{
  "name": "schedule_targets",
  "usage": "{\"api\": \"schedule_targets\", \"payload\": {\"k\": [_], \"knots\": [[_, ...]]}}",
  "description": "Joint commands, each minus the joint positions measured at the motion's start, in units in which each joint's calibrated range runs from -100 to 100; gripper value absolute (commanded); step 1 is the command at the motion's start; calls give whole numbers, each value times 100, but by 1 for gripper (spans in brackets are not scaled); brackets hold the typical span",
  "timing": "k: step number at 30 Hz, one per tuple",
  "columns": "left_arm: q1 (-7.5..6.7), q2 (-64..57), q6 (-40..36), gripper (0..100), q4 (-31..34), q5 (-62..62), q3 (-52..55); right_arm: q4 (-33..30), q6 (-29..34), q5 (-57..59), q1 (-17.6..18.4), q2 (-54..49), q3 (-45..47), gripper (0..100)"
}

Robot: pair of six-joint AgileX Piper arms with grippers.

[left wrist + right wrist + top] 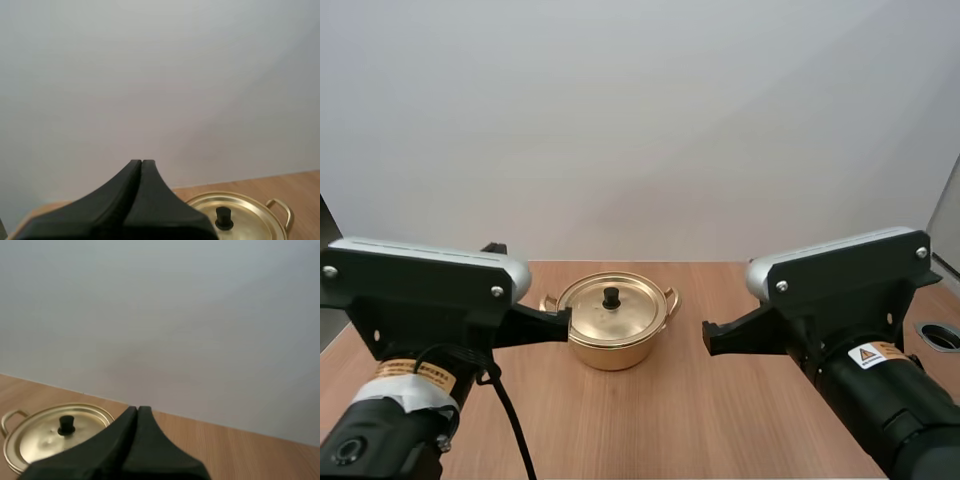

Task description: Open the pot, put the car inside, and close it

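Observation:
A golden pot [612, 345] stands in the middle of the wooden table [680, 420], its lid [611, 308] on, with a black knob [611, 297] on top. My left gripper [564, 322] hovers at the pot's left side, its fingers lying together as one dark wedge [141, 163]. To the right of the pot my right gripper [708, 336] is held apart from it, also shut on nothing [137, 410]. Both wrist views take in the lid [235, 220] [55, 432] and its knob [224, 218] [66, 424] off to the side of the fingers.
A round grommet hole [942, 334] sits in the table at the far right edge. A plain pale wall rises behind the table. Bare wood lies in front of the pot between the two arms.

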Motion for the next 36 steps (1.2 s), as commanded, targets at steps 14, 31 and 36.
{"api": "schedule_targets", "payload": {"k": [14,31,36], "knots": [[111,0,-615,0,71,-94,1341,-1,460,-1188,5,0,1560,0],[147,0,-629,0,112,487,1341,-285,459,-170,44,0,1560,0],[147,0,-629,0,112,487,1341,-259,459,-172,44,0,1560,0]]}}
